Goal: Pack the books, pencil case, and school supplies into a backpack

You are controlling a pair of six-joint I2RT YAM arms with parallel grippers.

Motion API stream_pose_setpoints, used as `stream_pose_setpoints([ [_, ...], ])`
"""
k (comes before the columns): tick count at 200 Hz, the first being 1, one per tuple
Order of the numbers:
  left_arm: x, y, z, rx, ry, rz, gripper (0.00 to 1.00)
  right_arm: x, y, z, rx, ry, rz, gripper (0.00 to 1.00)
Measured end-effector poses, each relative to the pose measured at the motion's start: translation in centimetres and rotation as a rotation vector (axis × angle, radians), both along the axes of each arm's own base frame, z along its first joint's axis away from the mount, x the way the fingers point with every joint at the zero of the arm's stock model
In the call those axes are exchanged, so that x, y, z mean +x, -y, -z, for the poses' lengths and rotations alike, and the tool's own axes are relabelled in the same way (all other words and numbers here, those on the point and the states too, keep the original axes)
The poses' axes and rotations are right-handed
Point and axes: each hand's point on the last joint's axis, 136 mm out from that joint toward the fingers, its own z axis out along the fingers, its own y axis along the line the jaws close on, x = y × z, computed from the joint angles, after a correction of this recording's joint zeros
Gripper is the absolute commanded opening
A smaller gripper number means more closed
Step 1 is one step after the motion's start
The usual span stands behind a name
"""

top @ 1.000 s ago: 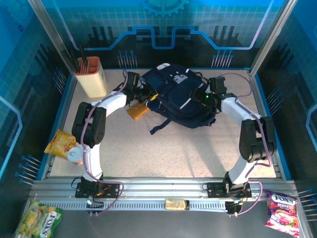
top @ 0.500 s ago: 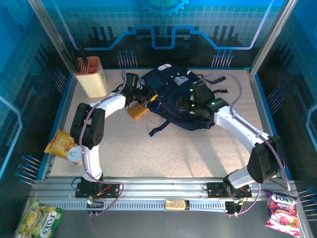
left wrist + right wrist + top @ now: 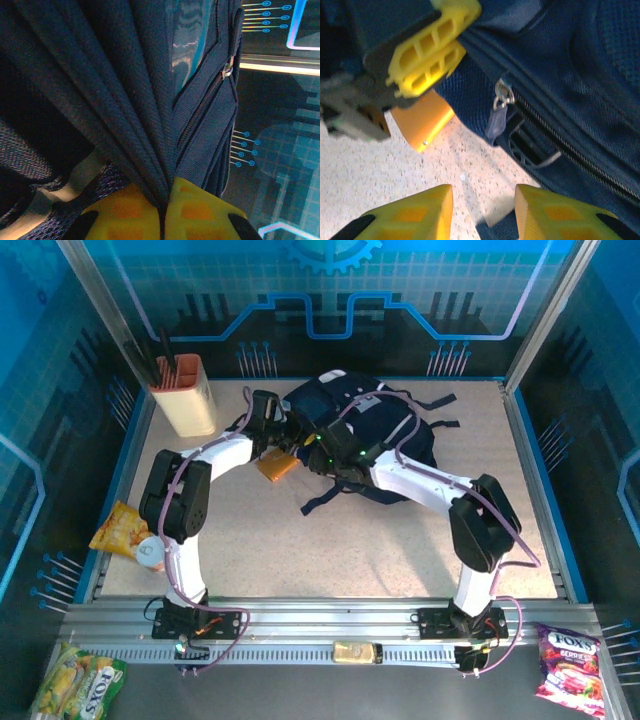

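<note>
Navy fabric of the backpack (image 3: 425, 440) covers the far middle of the worktop (image 3: 330, 550), lying flat with one black strap (image 3: 325, 495) trailing toward the near side and two others sticking out to the right. The only writing we can read is "FOX'S", printed on a green-yellow sweet bag (image 3: 75, 682) and on a purple sweet bag (image 3: 570, 657), both lying off the worktop on the near side of the rail (image 3: 300, 625). At the worktop's left edge a yellow snack packet (image 3: 120, 528), its print too small for us to read, touches a small can (image 3: 152, 553). A beige holder (image 3: 185, 400) with dark pens (image 3: 165, 368) stands in the far left corner. An orange box (image 3: 277, 465) lies just beside the backpack's left side.

The left hand (image 3: 164, 200) is clamped shut on a gathered fold of the backpack, the cloth pinched between its yellow fingers (image 3: 200, 210). The right hand (image 3: 482, 200) hangs close by with its fingers apart, speckled worktop showing between them and a zip pull (image 3: 502, 97) ahead. From above, the right arm (image 3: 420, 480) crosses the backpack's near side and hides part of it; what lies inside we cannot make out.
</note>
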Motion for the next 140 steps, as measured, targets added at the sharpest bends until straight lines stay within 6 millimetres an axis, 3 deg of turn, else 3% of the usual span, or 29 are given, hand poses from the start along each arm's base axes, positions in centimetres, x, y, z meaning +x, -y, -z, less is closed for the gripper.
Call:
stream_pose_setpoints([
  [59,0.1,0.3,-0.5,-0.034,0.009,0.005,0.0,2.3,-0.1,0.7,-0.041,0.033,0.078,0.35],
  [140,0.0,0.5,-0.6,-0.048,0.013,0.011,0.0,3.6,0.4,1.1,-0.103,0.045,0.123,0.29],
])
